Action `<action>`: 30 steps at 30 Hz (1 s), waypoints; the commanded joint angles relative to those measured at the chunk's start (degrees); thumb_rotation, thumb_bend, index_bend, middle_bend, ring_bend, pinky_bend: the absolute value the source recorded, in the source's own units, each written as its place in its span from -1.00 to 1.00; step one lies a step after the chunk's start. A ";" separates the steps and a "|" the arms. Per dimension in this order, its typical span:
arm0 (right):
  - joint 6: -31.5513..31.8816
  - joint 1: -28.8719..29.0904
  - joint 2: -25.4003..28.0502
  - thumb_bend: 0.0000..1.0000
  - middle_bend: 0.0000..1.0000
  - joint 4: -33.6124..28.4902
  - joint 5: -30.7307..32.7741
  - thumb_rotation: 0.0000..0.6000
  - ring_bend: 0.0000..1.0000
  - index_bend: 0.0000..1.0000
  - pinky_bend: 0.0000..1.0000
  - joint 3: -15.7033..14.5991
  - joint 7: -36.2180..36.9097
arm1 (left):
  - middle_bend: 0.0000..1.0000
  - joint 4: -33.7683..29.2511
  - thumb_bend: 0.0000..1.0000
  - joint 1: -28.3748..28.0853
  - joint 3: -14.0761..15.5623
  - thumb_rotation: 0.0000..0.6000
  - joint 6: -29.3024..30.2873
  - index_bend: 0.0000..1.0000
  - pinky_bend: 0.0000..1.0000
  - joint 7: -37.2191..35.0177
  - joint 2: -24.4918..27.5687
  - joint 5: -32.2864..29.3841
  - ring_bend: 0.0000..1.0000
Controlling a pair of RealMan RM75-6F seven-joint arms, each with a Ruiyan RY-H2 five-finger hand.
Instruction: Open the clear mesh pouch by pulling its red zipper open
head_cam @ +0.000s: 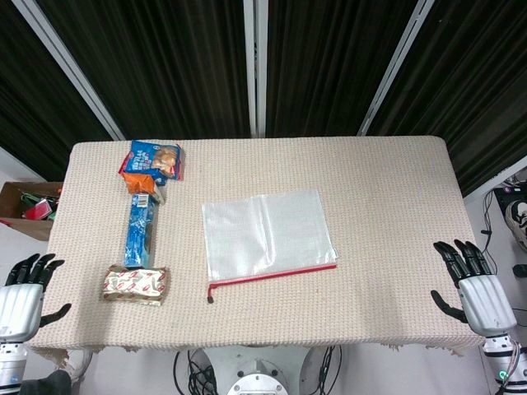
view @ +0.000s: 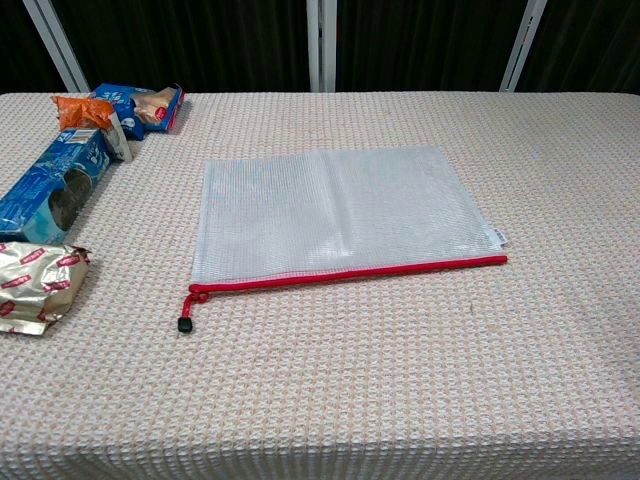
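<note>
I had the mesh pouch [head_cam: 268, 233] lying mid-counter [head_cam: 387, 189], red zipper [head_cam: 276, 273] nearest me, well apart from both hands' spread, empty fingers: left hand [head_cam: 23, 300], right hand [head_cam: 476, 292].

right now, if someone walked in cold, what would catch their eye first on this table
The clear mesh pouch lies flat mid-table, its red zipper running along the near edge with a small black pull at the left end. Snack packs crowd the left side: a long blue pack and a gold-and-red one nearer the front. The left hand and right hand hang open beside the table's ends.
</note>
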 commanded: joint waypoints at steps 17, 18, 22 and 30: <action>-27.24 22.06 -6.51 -0.58 -0.71 -10.41 -14.31 1.00 -1.00 -0.80 -1.00 6.24 -8.57 | -0.70 0.40 -1.00 0.09 0.02 1.00 0.10 -0.54 -0.69 -1.05 -0.35 1.22 -0.80; -30.11 23.98 -7.81 -0.58 -0.71 -10.73 -13.69 1.00 -1.00 -0.76 -1.00 7.20 -9.44 | -0.70 0.36 -1.00 0.11 0.04 1.00 0.09 -0.54 -0.69 -1.05 -0.30 1.25 -0.80; -40.99 31.71 -14.63 -0.58 -0.70 -9.84 -9.22 1.00 -1.00 -0.62 -1.00 11.69 -12.19 | -0.70 0.51 -1.00 0.15 0.06 1.00 -0.19 -0.54 -0.69 -1.52 -0.16 1.07 -0.80; -50.59 42.41 -31.54 -0.58 -0.68 1.74 -2.39 1.00 -1.00 -0.46 -1.00 17.29 -18.90 | -0.70 1.17 -1.00 0.21 0.19 1.00 -1.47 -0.54 -0.68 -3.93 0.48 0.16 -0.80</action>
